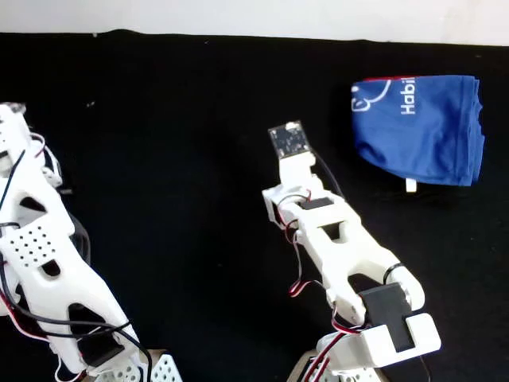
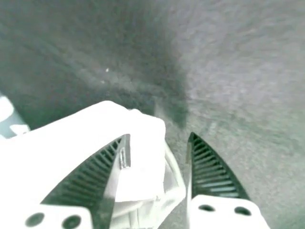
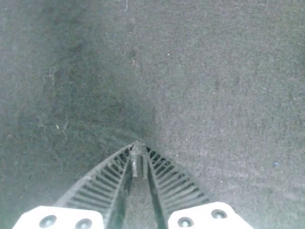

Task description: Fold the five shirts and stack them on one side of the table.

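Reading both claws empty: right claw (image 3: 137, 148) pinched closed, left claw (image 2: 159, 138) parted, over black desk (image 1: 175, 103) | folded blue shirt (image 1: 417, 127) well apart, at far right | risk we flag: careless sweep could rumple that fold.

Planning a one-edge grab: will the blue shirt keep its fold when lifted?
Probably not: the blue shirt is soft cloth with loose, rounded folds, so it would likely droop open. Pushed, it may bunch on the fuzzy black table cover rather than slide.
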